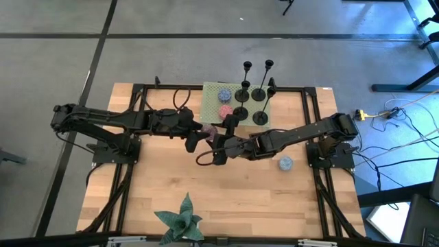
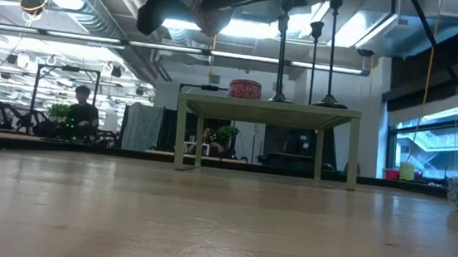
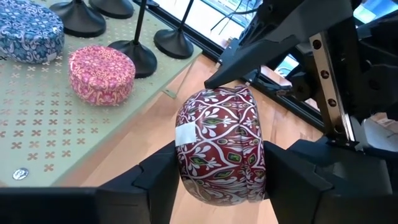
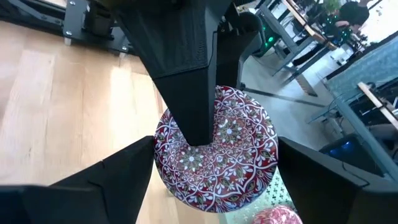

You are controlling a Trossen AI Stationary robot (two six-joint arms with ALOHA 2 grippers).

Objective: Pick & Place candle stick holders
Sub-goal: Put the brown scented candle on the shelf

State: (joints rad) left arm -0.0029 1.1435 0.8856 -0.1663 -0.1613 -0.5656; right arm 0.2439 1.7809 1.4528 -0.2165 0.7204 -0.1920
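Standing on the pale green patterned platform, upper centre, the black disc-based candle stick holders look light, rigid, top-heavy; grip stems low. Left claw is clamped on a round red patterned tin; right claw spreads apart beside it.

stand | blue tin, pink tin and four candle stick holders on top
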